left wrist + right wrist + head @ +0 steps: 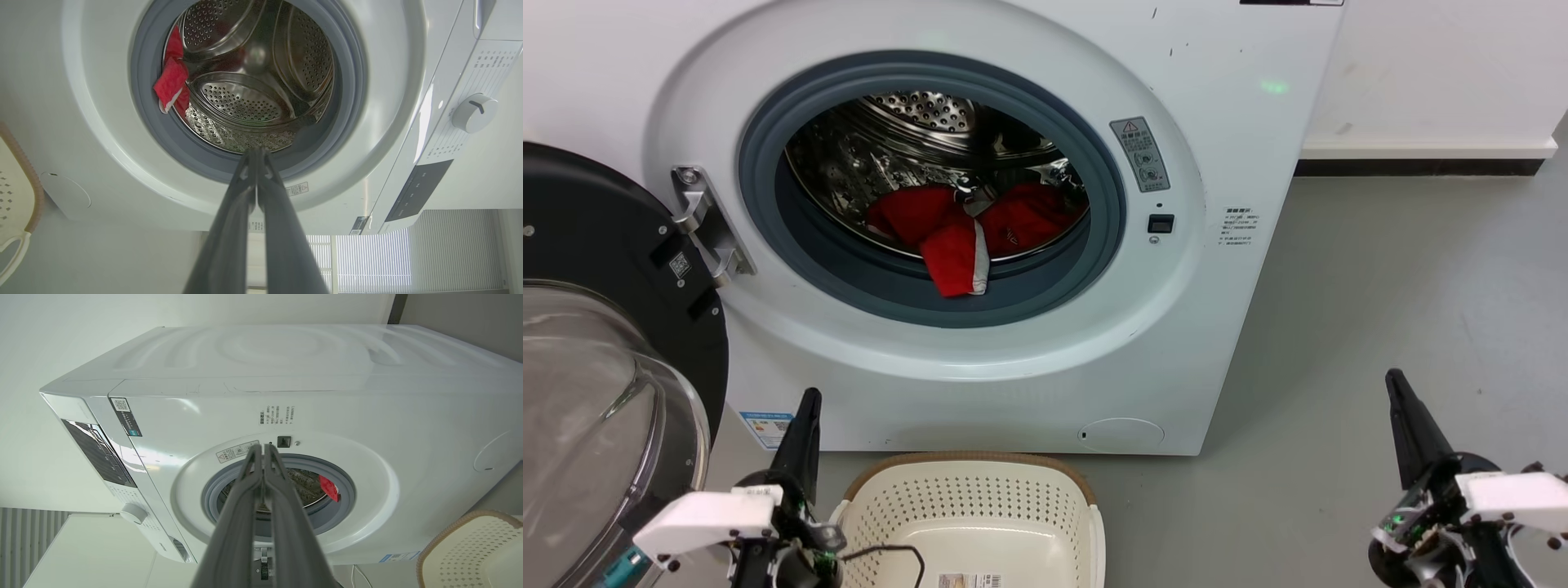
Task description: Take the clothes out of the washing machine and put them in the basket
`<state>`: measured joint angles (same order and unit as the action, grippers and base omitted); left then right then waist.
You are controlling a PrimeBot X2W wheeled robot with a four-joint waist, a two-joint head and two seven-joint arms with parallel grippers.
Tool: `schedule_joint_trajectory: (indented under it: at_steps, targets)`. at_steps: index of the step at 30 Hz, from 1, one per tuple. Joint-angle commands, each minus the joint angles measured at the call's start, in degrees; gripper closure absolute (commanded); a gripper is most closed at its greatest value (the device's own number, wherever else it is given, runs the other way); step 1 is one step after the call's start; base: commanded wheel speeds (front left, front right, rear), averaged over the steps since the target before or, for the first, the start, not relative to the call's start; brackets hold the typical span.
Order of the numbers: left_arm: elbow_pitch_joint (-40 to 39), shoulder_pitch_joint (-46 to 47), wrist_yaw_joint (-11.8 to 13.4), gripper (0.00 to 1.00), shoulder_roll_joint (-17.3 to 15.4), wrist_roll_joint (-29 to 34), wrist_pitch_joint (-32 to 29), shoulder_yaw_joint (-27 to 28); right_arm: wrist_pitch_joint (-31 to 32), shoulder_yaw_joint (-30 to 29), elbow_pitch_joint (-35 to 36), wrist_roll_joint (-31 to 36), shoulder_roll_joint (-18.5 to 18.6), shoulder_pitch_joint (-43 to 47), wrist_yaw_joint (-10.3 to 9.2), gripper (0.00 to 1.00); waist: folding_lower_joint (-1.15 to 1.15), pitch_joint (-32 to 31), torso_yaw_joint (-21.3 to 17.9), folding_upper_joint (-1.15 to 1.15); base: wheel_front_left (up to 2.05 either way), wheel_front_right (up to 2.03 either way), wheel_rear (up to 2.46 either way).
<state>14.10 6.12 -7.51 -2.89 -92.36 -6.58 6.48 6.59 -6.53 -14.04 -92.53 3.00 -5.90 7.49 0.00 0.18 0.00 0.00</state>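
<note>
A white washer (1029, 384) is standing with its round door (596, 245) swung open, left of the left gripper (809, 402). That gripper is pointing its two dark fingers up toward the washer front, pressed together tip to tip and gripping nothing. The right gripper (1393, 382) is hovering over grey floor (1380, 286), well right of the washer's opening, its fingers likewise pinched together and carrying nothing. The clothes (956, 233), red with a white stripe showing, are lying in the bottom of the steel drum (915, 110), well ahead of both sets of fingertips and apart from them. One red fold is spilling forward over the grey seal (1029, 282). In the left wrist view the fingertips are overlapping the seal's rim, with the clothes off to their upper left. The basket (968, 460), cream with a brown rim, is sitting on the floor close in front of the washer, just right of the left gripper and well left of the right one.
</note>
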Motion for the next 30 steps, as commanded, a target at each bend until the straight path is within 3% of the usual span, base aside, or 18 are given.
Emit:
schedule_joint_trajectory:
  at_steps: [1,2,12,30]
  targets:
    - [0.2,-0.1,0.0,1.00,0.0,0.0,0.1,-0.1,-0.1,0.0,-0.2,0.0,0.0,0.1,0.01,1.00,0.00,0.0,0.0,0.00,0.00,0.00,0.00]
    - [0.8,-0.5,0.0,0.00,0.1,0.0,0.1,-0.1,0.0,0.0,-0.7,0.0,0.0,0.5,0.00,0.00,0.00,0.0,0.0,0.00,0.00,0.00,0.00]
    - [-1.2,-1.3,0.2,0.00,0.1,5.2,2.9,0.2,-2.9,-0.2,-0.9,3.8,0.0,1.3,0.00,0.00,0.00,0.1,0.0,0.00,0.00,0.00,0.00]
    - [-8.3,-2.7,5.9,0.00,0.0,29.5,7.9,-2.5,-7.9,-0.6,7.9,31.7,0.0,3.0,0.00,0.00,0.00,0.5,0.0,0.00,0.00,0.00,0.00]
